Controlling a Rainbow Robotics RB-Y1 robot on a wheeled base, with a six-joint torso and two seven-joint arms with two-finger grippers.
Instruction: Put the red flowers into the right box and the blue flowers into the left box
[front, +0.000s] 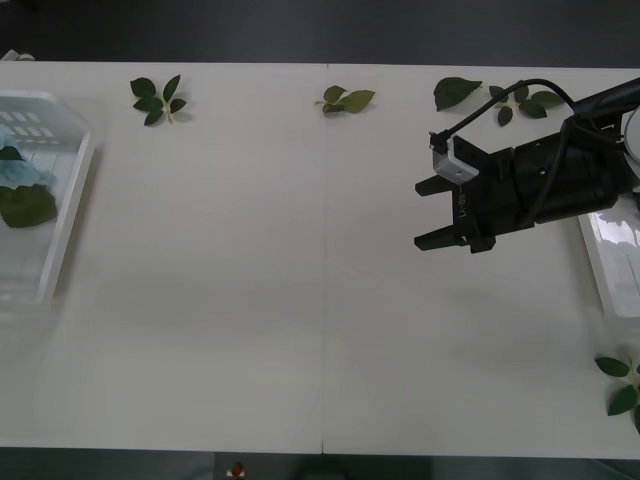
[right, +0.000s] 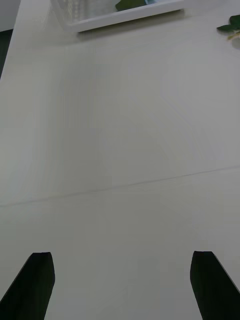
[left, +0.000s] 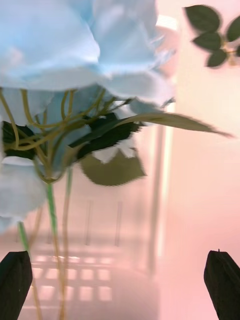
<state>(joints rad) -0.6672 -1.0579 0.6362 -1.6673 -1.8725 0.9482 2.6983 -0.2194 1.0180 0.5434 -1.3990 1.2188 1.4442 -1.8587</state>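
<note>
The left box (front: 62, 228) lies at the table's left edge with pale blue flowers (front: 22, 172) and a green leaf inside it. In the left wrist view the blue flowers (left: 65, 45) are well above the left box's slatted floor (left: 100, 270), and my left gripper (left: 117, 285) is open right by them, holding nothing. My right gripper (front: 420, 214) hovers open over bare table at the right, its fingers pointing left. Its arm covers part of the right box (front: 612, 262). In the right wrist view the right gripper (right: 122, 287) is open and the left box (right: 125, 17) lies far off. The red flowers are out of view.
Loose green leaf sprigs lie along the far edge (front: 158, 100), (front: 345, 98), (front: 457, 92), (front: 522, 102), and another sits at the near right corner (front: 622, 385). A wide stretch of bare white table (front: 300, 300) separates the two boxes.
</note>
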